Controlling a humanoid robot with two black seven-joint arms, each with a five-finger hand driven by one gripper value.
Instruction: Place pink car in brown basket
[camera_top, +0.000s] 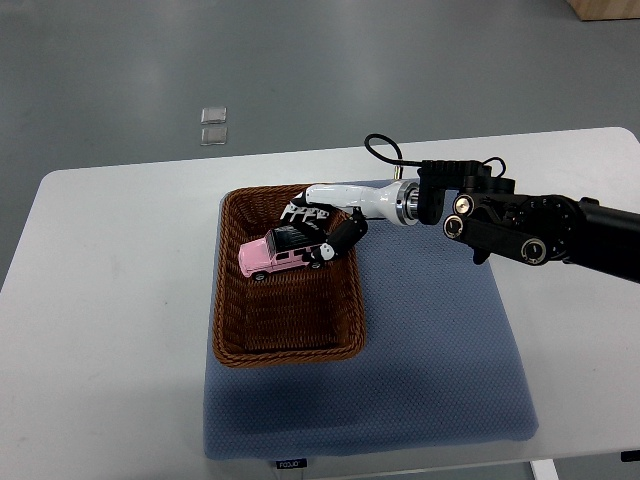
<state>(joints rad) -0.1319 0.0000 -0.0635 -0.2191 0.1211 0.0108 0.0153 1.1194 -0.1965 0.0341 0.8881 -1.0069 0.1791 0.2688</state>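
Top view, looking steeply down at a white table (110, 300) with a blue-grey mat (440, 340) spread over its middle, from near the far edge to the near edge. Only one arm shows, the right one, black and jointed, coming in from the right edge and ending in a white-and-black right hand (325, 222) that reaches over the far right corner of the brown basket (232, 330). The woven basket is rectangular and sits wholly on the mat, at its left edge.

Directly under the hand, and a little to its left as the picture shows it, the pink car (277, 254) lies inside the basket, in the far half. Its dark roof and windows face up and it sits at a slight angle to the basket's walls. The hand's fingers (343, 234) curl down around the car's right end and seem to be touching it, so it looks to be gripping the car, though whether the car's wheels already rest on the basket floor I cannot tell from this angle.

Nearer than the hand, the rest of the basket floor is bare weave. Beyond the hand, past the table's far edge, two small clear squares (213, 124) lie on the grey floor.
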